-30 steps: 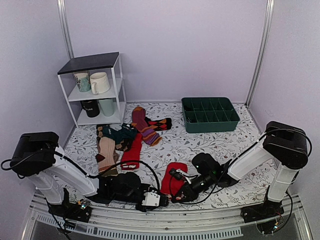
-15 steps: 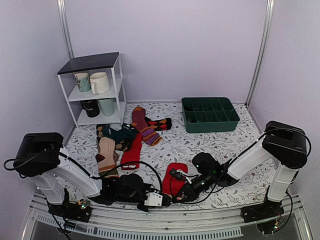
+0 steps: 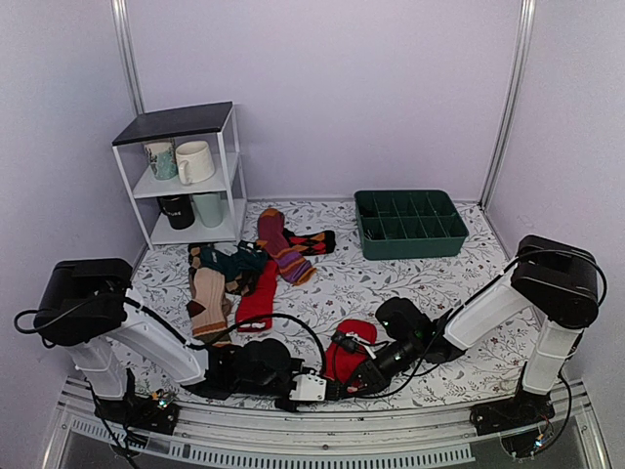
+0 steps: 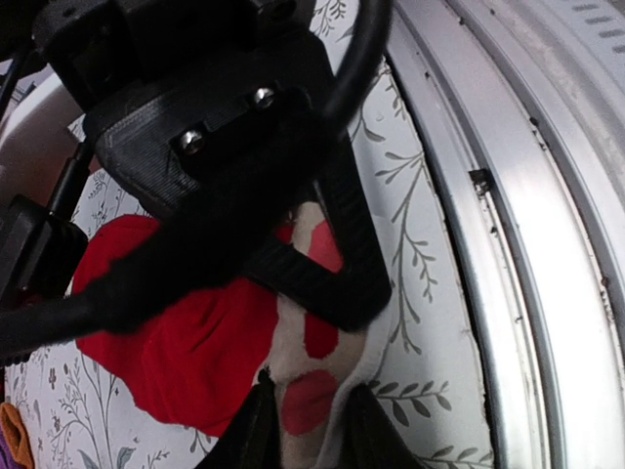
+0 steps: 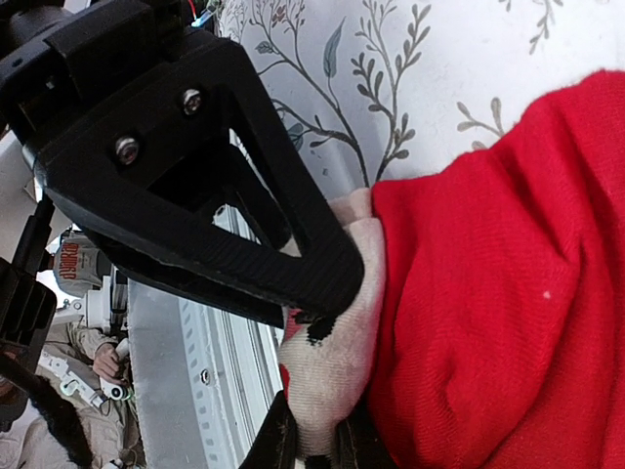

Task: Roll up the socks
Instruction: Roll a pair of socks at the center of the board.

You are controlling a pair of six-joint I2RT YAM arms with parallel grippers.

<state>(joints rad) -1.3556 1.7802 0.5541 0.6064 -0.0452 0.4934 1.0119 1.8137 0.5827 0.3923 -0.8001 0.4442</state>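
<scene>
Socks (image 3: 346,342): red bundle at the near edge of the table (image 3: 391,283), centre, between the two arms. Their cream cuff (image 4: 311,386), spotted red, lies toward the metal rail (image 4: 508,244).
Left gripper (image 4: 305,438): part open around the cuff, cloth between the fingers.
Right gripper (image 5: 314,442): closed on the cuff, close against the left one.
Other socks (image 3: 244,274) lie in a pile well apart, left of centre.
Writing: a red-lettered label (image 5: 72,260) in the right wrist view, too blurred to read.
</scene>
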